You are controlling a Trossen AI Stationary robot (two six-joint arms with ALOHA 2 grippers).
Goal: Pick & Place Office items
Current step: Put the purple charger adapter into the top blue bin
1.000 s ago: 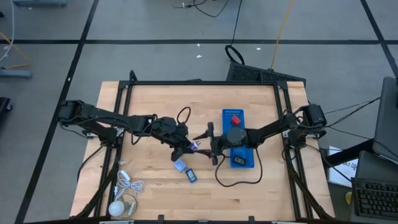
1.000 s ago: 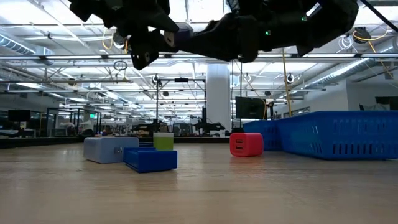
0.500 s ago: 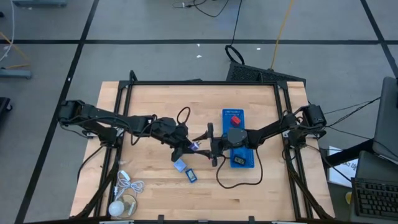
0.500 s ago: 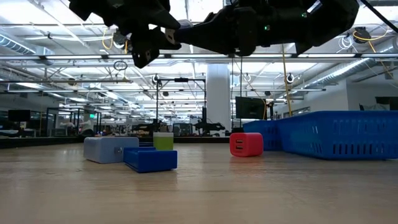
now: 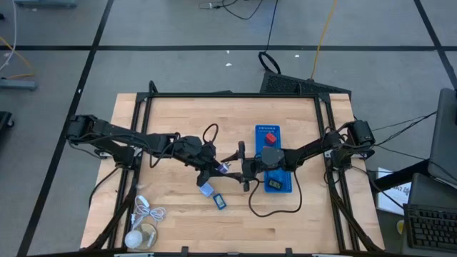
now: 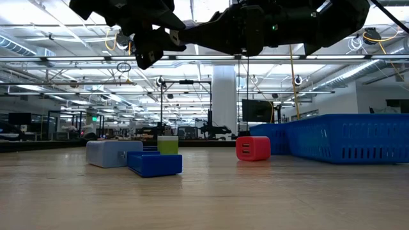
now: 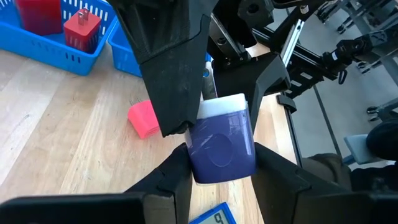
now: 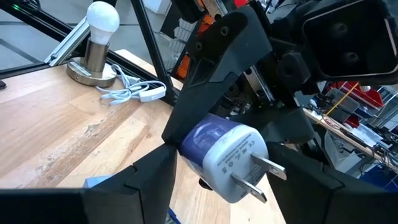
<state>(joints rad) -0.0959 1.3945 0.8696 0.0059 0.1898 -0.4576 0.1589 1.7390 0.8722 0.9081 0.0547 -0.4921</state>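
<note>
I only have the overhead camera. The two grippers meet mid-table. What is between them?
Observer: A purple and white plug adapter, clamped in the left gripper.
Operator: Which way does it face?
Observer: Its metal prongs point toward the right gripper, which is right at it.
Operator: Anything hidden under the arms?
Observer: A red block sits on the table beside the blue tray, with both grippers high above the wood.

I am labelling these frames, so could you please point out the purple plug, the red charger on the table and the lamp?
purple plug (image 8: 225, 151): right wrist view, on its white pronged face.
red charger (image 6: 253, 148): low view, middle of its front face.
lamp (image 8: 102, 18): right wrist view, on the white bulb.
</note>
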